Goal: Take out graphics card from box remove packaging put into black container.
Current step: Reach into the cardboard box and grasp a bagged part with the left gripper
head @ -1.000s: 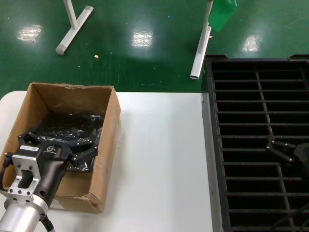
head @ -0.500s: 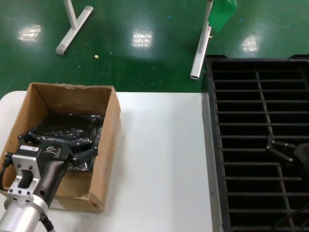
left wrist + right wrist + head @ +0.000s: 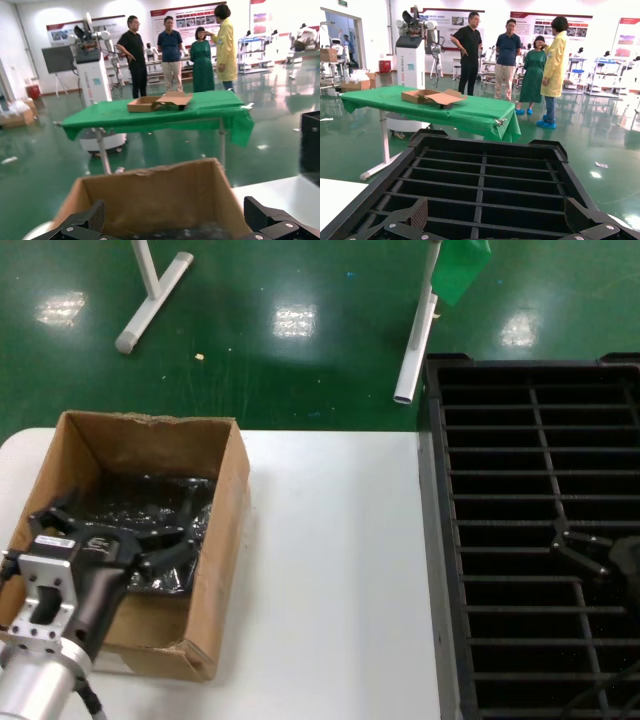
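Head view: the left gripper reaches into the box, a brown cardboard carton standing on the left part of the white desk. Its jaws are spread wide, the two dark fingers splayed to either side just above the packaging, a dark, shiny, crinkled bag lying on the floor of the box. Whether the fingers touch the bag cannot be told; nothing is clamped between them. The graphics card itself cannot be made out; only the bag's glossy surface shows. The black container, a slotted crate with thin dividing bars, sits at the right end of the desk, well apart from the box. The right gripper hangs over the slots in the near half of the crate, empty.

Left wrist view: the far wall of the box with its ragged top edge fills the lower middle, a strip of the bag at its foot, and a black fingertip shows at each lower corner, far apart.

Right wrist view: the crate lies directly below, with the fingertips again set wide at the two lower corners and nothing between them.
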